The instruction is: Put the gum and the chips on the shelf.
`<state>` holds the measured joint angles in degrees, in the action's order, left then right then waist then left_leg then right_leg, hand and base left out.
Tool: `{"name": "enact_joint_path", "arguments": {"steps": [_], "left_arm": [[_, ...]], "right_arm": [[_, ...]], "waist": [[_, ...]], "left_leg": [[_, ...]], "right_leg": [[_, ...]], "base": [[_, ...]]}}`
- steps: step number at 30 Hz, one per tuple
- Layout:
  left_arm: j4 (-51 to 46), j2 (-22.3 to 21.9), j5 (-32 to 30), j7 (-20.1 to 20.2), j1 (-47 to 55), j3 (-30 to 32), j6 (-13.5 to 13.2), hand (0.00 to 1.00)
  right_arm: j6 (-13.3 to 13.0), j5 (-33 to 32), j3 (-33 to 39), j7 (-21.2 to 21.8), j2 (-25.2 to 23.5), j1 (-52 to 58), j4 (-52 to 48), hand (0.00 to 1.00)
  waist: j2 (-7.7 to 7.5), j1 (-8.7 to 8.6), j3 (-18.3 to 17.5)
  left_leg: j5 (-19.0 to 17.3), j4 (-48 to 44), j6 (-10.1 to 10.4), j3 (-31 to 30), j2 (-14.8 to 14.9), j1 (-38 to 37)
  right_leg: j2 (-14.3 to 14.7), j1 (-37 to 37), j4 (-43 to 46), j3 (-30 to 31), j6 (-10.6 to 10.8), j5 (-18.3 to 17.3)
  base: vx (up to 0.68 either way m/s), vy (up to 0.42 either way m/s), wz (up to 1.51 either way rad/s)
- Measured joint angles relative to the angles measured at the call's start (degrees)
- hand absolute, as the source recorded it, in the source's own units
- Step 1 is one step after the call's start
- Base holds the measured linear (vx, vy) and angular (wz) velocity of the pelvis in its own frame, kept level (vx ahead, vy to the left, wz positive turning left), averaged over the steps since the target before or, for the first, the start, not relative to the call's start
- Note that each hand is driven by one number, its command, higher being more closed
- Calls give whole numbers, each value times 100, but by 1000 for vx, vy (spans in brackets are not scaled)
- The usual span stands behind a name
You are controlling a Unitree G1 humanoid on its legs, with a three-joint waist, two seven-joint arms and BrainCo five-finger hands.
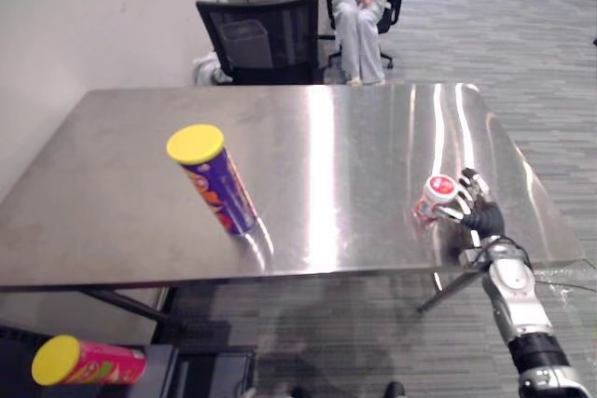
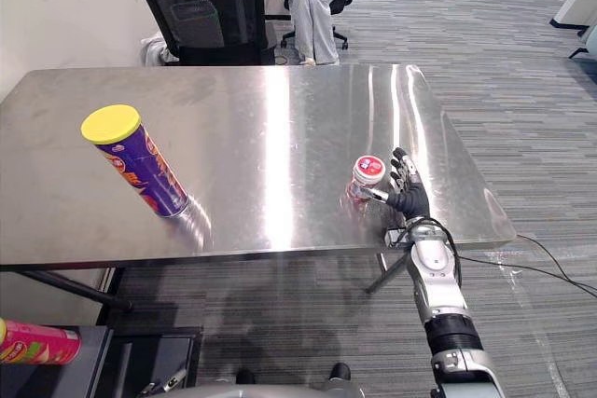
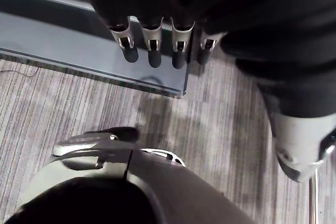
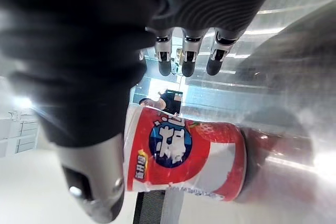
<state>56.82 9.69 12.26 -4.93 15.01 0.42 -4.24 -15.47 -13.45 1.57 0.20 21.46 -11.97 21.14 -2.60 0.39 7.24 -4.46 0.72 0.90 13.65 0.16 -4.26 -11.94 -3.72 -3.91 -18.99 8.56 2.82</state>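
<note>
Gum (image 2: 367, 178) is bracketed on the counter (image 2: 280, 137) by the right hand (image 2: 410, 200), fingers (image 4: 189, 56) straight, nothing gripped; grasp judged in hand, closure round it needed next.

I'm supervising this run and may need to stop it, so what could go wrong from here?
The gum tub stands near the table's front right corner, and the right robot hand is beside it with straight fingers, not closed round it: a nudge could tip it off. The tall chips can stands near the table's front edge, left of centre; a careless reach might topple it.
</note>
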Motion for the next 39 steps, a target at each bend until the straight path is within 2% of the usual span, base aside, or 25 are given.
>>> {"name": "enact_joint_path", "arguments": {"steps": [9,10,15,19,39], "left_arm": [[-41,-50,-1,-108,2,118,-2,0],[-41,-50,-1,-110,2,122,-2,0],[-41,-55,-7,-108,1,162,-2,0],[-42,-63,-9,-109,-1,166,-4,0],[-40,-65,-27,-140,3,161,2,0]], "right_arm": [[2,8,-238,94,-23,-220,-136,0],[12,8,-256,149,-24,-219,-181,100],[27,77,-443,162,-26,-246,-274,100],[59,218,-476,162,-27,-255,-279,100],[142,215,-488,122,-224,-258,-357,100]], "waist": [[6,17,121],[5,24,123],[6,44,125],[6,129,125],[4,139,123]], "left_leg": [[8,0,-9,-34,-3,-23],[8,4,-9,-33,-3,-23],[8,4,-9,-32,-1,-24],[9,4,-9,-34,-2,-27],[105,126,-9,-66,-45,-93]], "right_leg": [[-1,-48,-8,-30,-4,8],[-1,-47,-8,-30,-4,8],[0,-47,-6,-30,-4,8],[0,-48,-5,-30,-4,8],[0,-68,8,-54,-4,7]], "base": [[-1,-2,1],[0,0,0],[0,0,0],[0,0,0],[0,0,0]]}}
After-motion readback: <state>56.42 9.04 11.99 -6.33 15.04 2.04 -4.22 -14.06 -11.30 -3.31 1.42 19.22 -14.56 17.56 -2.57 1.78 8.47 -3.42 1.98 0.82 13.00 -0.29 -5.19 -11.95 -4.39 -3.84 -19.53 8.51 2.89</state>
